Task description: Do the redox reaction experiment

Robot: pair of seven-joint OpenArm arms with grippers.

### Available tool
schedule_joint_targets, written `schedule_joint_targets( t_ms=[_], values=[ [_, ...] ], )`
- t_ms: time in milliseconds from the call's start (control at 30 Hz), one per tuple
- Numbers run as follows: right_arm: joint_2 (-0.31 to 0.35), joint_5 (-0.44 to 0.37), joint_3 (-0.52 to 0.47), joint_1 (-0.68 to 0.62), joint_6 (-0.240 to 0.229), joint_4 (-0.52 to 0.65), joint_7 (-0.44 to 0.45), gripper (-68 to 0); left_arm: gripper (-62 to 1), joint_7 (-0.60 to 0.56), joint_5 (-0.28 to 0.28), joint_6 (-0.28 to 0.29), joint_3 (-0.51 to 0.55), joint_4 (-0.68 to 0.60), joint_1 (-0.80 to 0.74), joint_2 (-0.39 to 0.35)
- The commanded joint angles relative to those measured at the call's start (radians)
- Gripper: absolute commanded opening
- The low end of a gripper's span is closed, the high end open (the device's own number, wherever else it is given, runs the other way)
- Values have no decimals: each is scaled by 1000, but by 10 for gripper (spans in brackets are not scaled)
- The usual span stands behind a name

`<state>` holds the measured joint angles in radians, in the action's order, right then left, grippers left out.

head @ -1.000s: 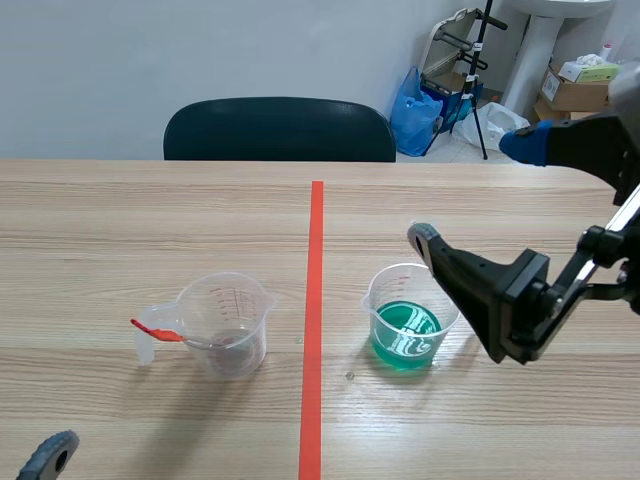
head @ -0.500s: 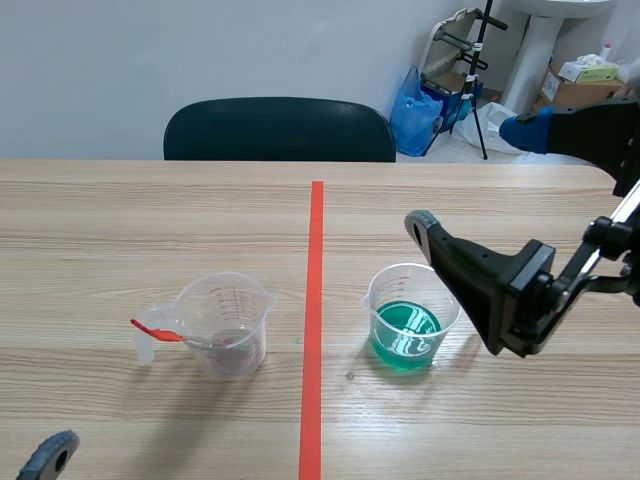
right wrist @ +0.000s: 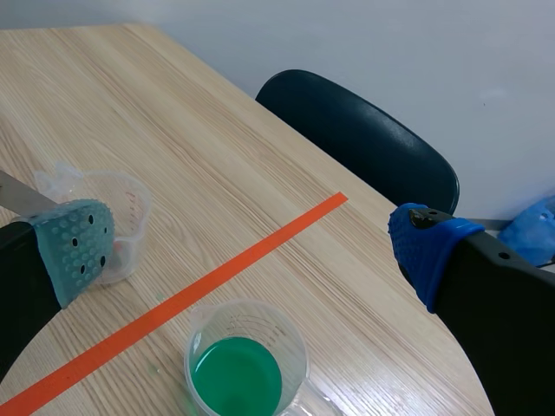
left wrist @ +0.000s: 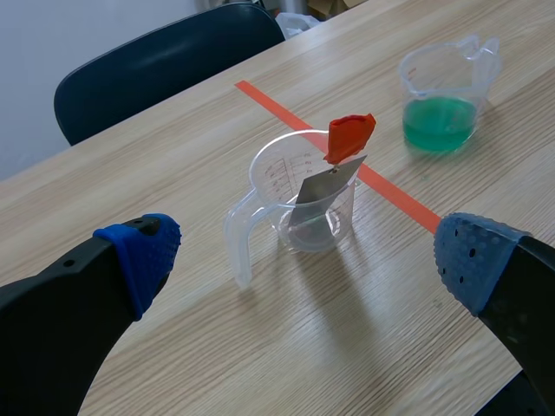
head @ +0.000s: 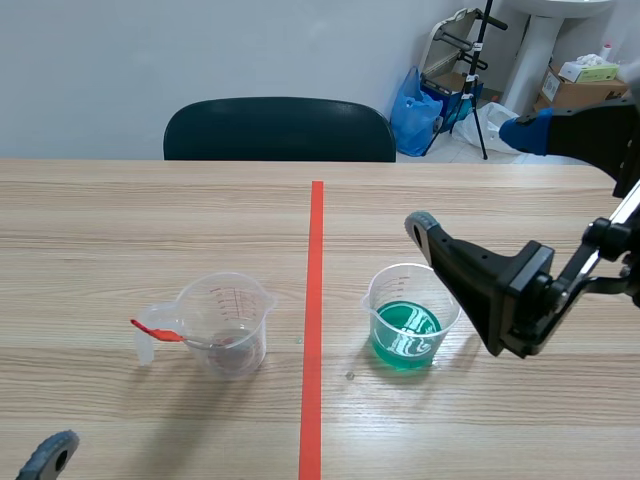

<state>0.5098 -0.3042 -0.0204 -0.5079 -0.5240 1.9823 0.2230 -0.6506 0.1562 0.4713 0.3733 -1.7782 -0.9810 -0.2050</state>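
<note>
Green-liquid beaker [head: 378, 300], red-tipped strip [left wrist: 329, 179] in clear beaker [left wrist: 276, 173]; left hand [left wrist: 308, 256], right hand [right wrist: 251, 245] released.

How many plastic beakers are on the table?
2. Left beaker, left of the tape line, holds a red-tipped metal strip; right beaker, right of it, holds green liquid.

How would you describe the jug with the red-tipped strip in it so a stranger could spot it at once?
Find the orange-red tape line down the middle of the wooden table. On the left arm's side of it stands a clear handled measuring jug. Unlike the jug across the line, which holds green liquid, it has a red-tipped metal strip leaning in it.
</note>
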Motion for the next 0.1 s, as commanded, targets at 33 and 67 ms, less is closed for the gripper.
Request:
schedule_joint_targets(
  t_ms=[33, 67],
  values=[
    [2, -14, -13, 12, 1, 22, 8, 4, 14, -11, -11, -2, 5, -16, -5, -1],
    [2, -14, -13, 12, 1, 22, 8, 4, 14, -11, -11, -2, 5, -16, -5, -1]
  ],
)
